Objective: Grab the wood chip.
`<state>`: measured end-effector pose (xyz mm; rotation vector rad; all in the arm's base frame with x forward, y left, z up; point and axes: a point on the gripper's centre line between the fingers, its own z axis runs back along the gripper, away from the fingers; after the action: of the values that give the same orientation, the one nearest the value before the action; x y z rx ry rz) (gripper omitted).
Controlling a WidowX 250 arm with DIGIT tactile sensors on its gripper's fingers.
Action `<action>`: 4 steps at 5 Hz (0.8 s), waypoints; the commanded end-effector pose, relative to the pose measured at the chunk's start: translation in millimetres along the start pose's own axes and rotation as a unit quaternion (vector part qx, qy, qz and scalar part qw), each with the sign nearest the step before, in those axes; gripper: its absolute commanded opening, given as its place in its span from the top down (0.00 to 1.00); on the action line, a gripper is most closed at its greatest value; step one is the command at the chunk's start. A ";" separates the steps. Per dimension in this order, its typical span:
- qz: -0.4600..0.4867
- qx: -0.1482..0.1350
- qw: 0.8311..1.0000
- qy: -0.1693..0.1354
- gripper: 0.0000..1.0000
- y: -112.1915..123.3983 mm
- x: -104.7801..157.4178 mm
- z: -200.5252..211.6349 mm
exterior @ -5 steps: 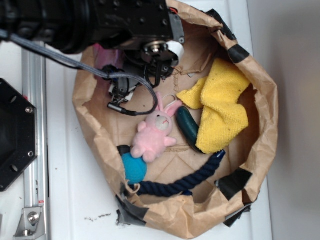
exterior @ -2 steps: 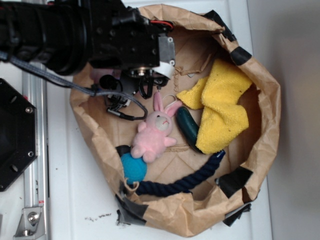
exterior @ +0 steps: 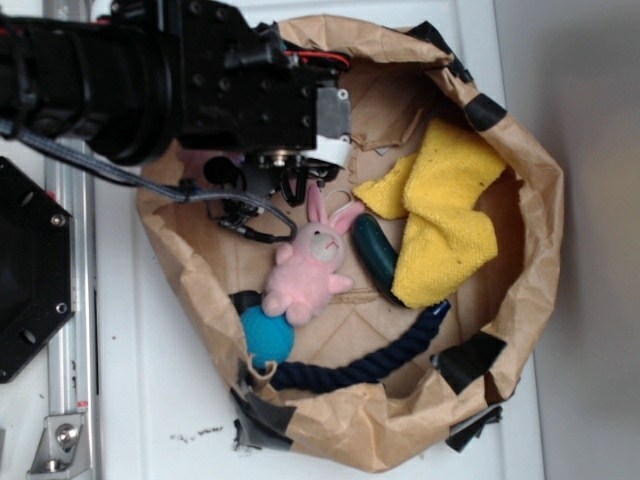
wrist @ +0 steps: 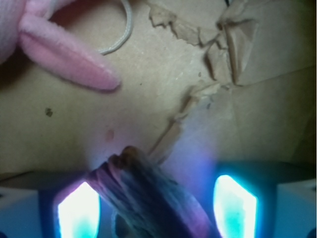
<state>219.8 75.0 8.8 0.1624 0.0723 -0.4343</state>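
Dark, streaky wood chip [wrist: 148, 198] lies between the parted fingers of the open claw [wrist: 157, 206], touching the left one; a pink bunny ear [wrist: 67, 62] sits beyond.

The soft pink plush bunny [exterior: 308, 268] lies near the middle of the crumpled brown paper bag [exterior: 535, 250]. To the bunny's right lies the dark green cylinder [exterior: 378, 258], then the yellow cloth [exterior: 445, 215]; below the bunny sit the round blue ball [exterior: 266, 335] and the dark blue rope [exterior: 365, 366]. Just above its ears hangs the black robot gripper [exterior: 293, 186], with the dark brown streaky wood chip [wrist: 148, 196] between its fingers.
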 end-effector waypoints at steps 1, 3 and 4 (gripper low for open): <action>0.010 -0.025 0.999 -0.028 1.00 -2.4 0.6 -8.2; 0.012 -0.018 0.999 -0.031 1.00 -2.7 2.7 -10.4; 0.021 -0.002 0.999 -0.026 1.00 -2.3 3.2 -2.4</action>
<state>221.0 74.5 10.3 0.1438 0.0306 -0.4072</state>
